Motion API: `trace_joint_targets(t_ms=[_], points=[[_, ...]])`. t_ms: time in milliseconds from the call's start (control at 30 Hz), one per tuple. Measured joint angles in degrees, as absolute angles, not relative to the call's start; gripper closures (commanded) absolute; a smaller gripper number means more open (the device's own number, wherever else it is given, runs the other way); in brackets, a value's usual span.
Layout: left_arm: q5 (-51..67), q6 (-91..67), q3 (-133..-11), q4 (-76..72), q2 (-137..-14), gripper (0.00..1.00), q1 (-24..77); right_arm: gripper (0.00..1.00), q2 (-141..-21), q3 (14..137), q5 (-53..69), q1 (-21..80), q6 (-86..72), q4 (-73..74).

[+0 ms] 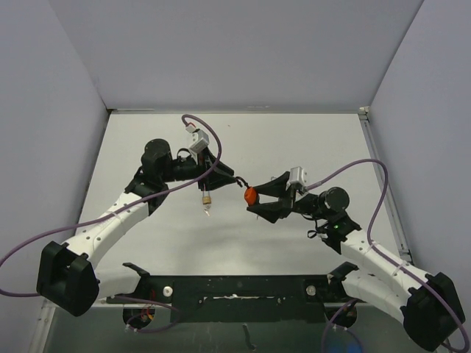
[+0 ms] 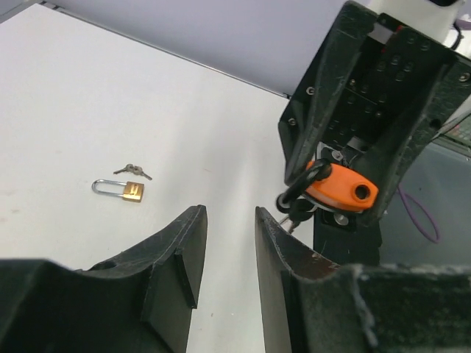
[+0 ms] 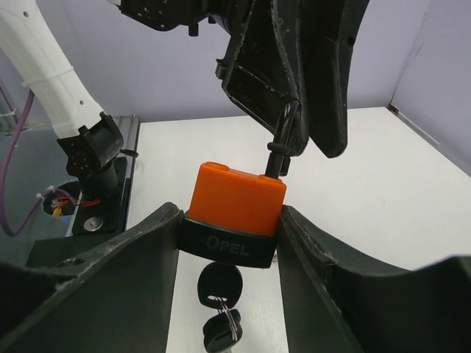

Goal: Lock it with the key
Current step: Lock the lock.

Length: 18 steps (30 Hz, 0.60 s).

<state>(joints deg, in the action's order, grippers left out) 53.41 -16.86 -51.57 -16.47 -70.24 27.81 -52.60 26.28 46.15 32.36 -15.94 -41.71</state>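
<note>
The right pincer [image 3: 229, 224] grips a padlock [image 3: 237, 193] marked "OPEL".

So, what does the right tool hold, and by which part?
The right tool holds the orange padlock by the two sides of its body, at the black band.

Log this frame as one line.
right gripper: shut on orange padlock | key: hanging below it | left gripper: at shackle, grip unclear | brass padlock: on table
</note>
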Motion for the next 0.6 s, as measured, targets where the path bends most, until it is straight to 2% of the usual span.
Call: trace_joint_targets(t_ms=[233, 600], points=[[51.9, -16.3, -51.6, -16.0, -70.2, 0.67, 27.8, 1.00, -51.5, 26.4, 46.2, 33.3, -14.9, -39.4], [61.7, -18.9, -50.7, -24.7, -70.2, 0.67, 27.8, 1.00, -51.2, 26.4, 46.2, 33.8, -14.0, -38.4]])
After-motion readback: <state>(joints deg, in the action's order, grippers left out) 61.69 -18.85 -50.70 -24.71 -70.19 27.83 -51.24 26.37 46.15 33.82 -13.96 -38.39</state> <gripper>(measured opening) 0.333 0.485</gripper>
